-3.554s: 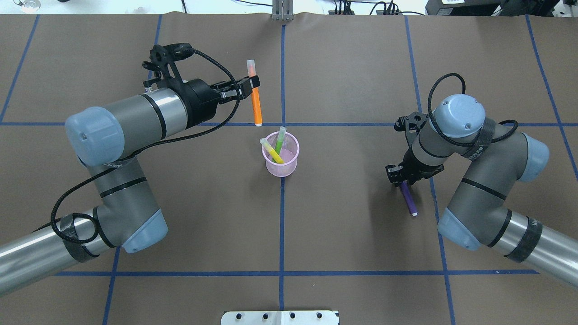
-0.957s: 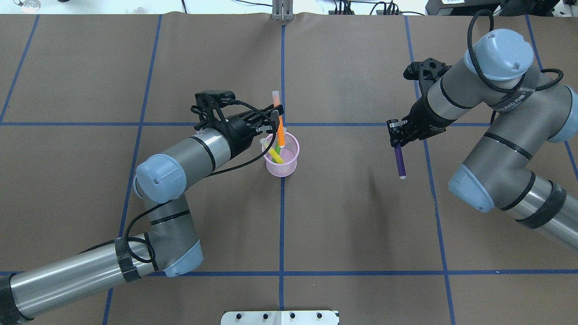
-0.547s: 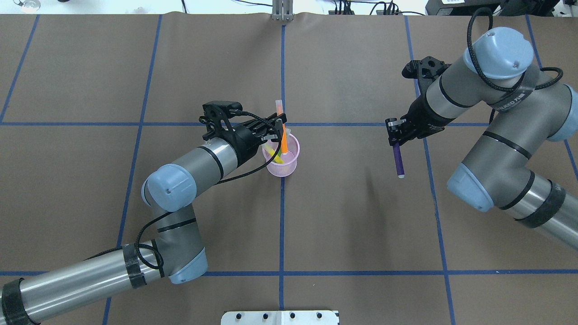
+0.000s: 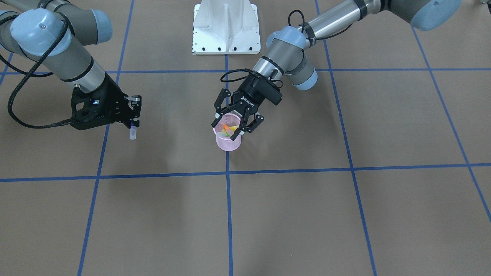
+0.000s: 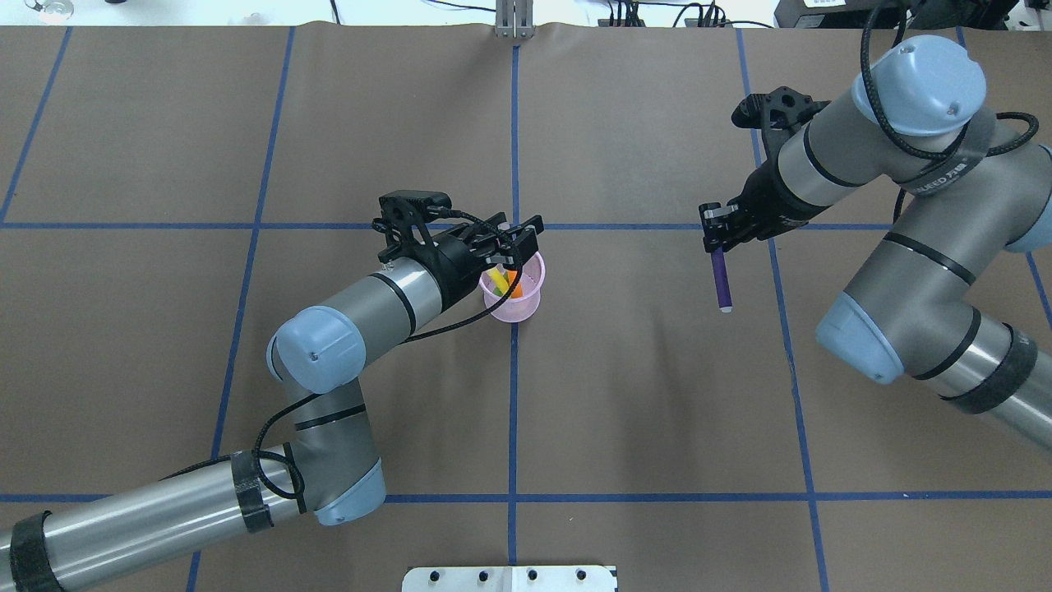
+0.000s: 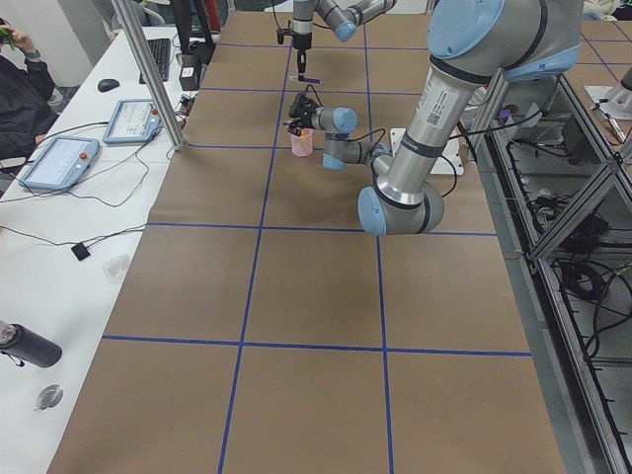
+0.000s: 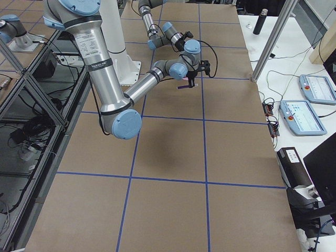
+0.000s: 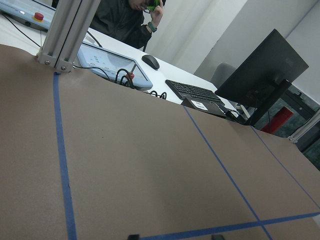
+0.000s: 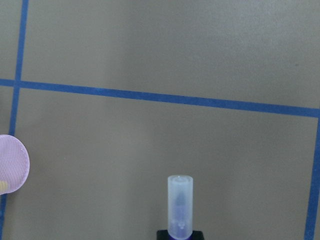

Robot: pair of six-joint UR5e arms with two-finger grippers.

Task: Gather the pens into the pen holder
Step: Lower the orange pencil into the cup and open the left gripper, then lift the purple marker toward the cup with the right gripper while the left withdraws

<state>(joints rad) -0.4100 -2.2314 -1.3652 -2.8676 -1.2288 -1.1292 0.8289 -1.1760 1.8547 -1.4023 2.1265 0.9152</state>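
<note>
The pink mesh pen holder (image 5: 526, 302) (image 4: 228, 143) stands at the table's centre. An orange pen (image 5: 517, 285) (image 4: 226, 127) sits inside it beside a yellow pen (image 5: 498, 278); any green one is hard to tell apart. My left gripper (image 5: 516, 243) (image 4: 232, 128) hovers right over the holder's rim, open, its fingers spread on either side of the pens and holding none. Off to the right, my right gripper (image 5: 713, 239) (image 4: 132, 119) is shut on a purple pen (image 5: 721, 280) that hangs in the air, pale cap (image 9: 179, 205) pointing away from the robot base.
The white robot base (image 4: 225, 27) stands at the near table edge. Blue tape lines (image 5: 514, 123) cross the brown table cover. Beyond the far edge is a bench with monitors, a keyboard and a seated person (image 6: 22, 89).
My left gripper carried the orange pen over the holder, lowered it in and opened. My right gripper picked the purple pen up off the table and now holds it higher.
</note>
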